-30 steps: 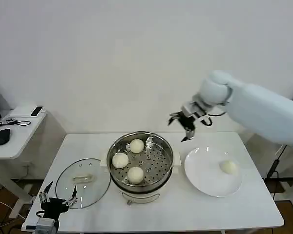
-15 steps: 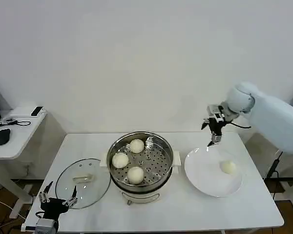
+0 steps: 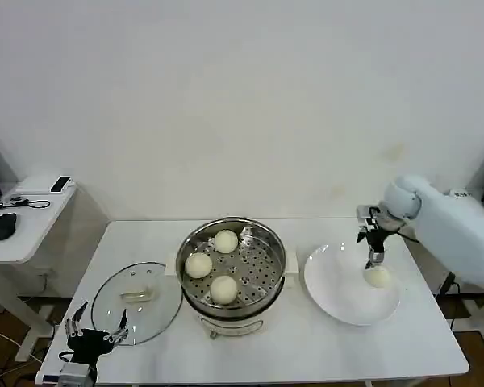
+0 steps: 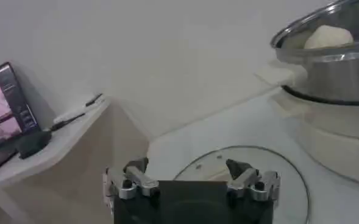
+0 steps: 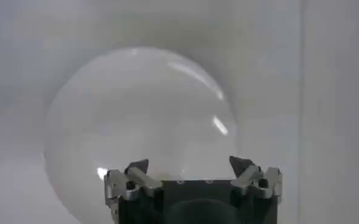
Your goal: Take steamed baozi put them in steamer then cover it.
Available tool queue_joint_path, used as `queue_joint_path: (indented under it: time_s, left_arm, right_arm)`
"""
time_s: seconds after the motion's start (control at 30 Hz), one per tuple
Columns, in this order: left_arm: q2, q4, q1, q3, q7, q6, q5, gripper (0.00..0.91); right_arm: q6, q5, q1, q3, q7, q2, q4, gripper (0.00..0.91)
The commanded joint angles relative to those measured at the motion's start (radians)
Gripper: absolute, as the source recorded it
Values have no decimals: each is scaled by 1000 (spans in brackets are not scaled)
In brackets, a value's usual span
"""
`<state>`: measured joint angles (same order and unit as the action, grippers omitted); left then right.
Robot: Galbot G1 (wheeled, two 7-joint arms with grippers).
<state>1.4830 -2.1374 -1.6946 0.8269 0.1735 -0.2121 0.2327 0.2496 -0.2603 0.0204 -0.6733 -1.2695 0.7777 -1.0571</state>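
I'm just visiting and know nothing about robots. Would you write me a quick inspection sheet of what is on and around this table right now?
Surface: white table, nothing spilled.
Job's things: steamer at the centre holds three buns; a fourth bun lies on the white plate; the glass lid lies flat beside the steamer.
Clutter: nothing seen on the table.
Grippers: right gripper open, just above the plate's bun; left gripper open, at the table's front edge by the lid.
Cables: one on the side desk, off the table.
Surroundings: plain white wall; the side desk carries a mouse and small devices.
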Motion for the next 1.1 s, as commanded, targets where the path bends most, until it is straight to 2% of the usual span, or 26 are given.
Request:
queue_joint_path:
  time_s: [0.03, 0.4, 1.1]
  left_arm:
    - [0, -1, -1, 0, 1, 0, 1, 907]
    - [2, 4, -1, 2, -1, 0, 2, 907]
    - [-4, 33, 11, 11, 0, -1, 0, 907]
  right_arm:
    - [-9, -96, -86, 49, 10, 4, 57, 907]
    - [-70, -180, -100, 85, 48, 46, 150, 907]
    - [-84, -206, -114, 84, 58, 82, 188, 907]
